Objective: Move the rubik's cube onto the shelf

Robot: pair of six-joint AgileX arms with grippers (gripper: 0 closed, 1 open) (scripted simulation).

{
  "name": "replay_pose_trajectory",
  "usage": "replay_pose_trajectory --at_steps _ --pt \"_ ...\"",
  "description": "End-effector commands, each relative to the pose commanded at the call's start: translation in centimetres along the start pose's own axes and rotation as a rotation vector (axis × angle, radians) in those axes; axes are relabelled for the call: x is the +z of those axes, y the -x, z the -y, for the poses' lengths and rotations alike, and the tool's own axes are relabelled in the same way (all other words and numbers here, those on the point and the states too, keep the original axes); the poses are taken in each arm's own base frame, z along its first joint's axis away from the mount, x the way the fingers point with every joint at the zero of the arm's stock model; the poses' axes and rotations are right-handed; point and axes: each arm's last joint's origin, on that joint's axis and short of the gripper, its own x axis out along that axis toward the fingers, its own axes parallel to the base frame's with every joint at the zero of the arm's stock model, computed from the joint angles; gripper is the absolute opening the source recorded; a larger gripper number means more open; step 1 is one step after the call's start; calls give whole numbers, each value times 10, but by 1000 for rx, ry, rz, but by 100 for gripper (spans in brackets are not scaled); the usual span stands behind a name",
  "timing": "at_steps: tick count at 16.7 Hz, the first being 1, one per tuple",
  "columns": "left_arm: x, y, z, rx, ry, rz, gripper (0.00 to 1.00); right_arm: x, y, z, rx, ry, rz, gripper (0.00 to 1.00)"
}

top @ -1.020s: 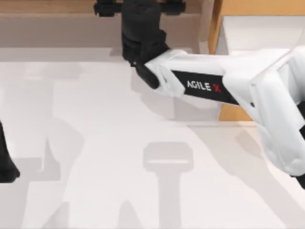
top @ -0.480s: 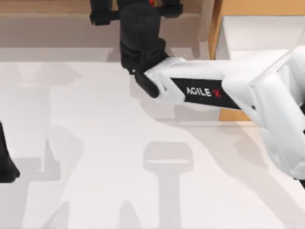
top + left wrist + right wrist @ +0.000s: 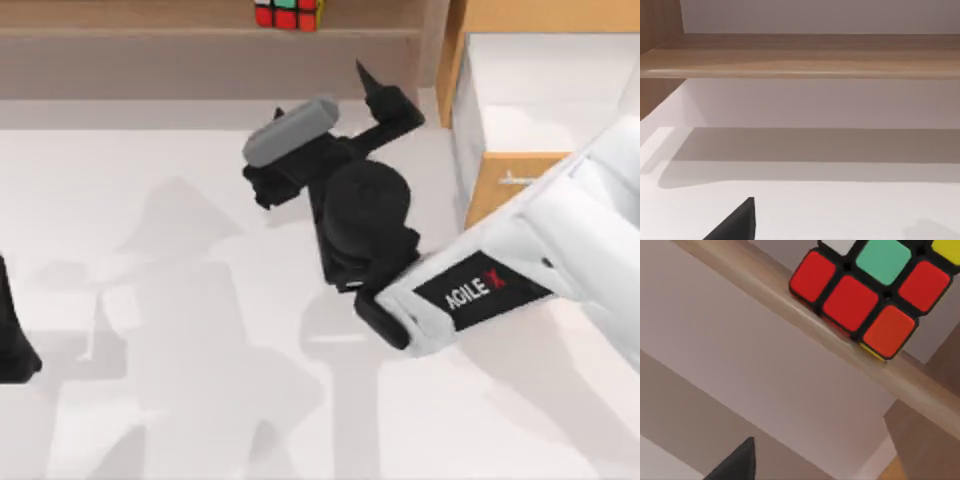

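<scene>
The rubik's cube rests on the light brown shelf at the back of the table, close to the board's front edge. In the right wrist view the cube shows red, green, orange and yellow stickers and sits on the shelf. My right gripper hovers over the table in front of the shelf, well clear of the cube, open with nothing between its fingers. My left arm stays parked at the table's left edge; its wrist view looks at the shelf.
An upright side post ends the shelf on the right. Beside it stands an orange-tan cabinet with an open white drawer. A grey-brown recess runs under the shelf. The right arm's white forearm crosses the table's right half.
My right gripper has drawn back from the shelf toward the table's middle and turned, uncovering the cube, which stays on the shelf. The left arm has not moved.
</scene>
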Motion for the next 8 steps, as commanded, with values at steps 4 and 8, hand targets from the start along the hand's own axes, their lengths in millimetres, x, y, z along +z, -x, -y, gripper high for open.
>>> replay_pose_trajectory --at_steps 4,8 --pt "0 0 0 0 0 0 100 -39 59 41 0 314 -7 100" --pt "0 0 0 0 0 0 100 -66 116 86 29 617 -24 100"
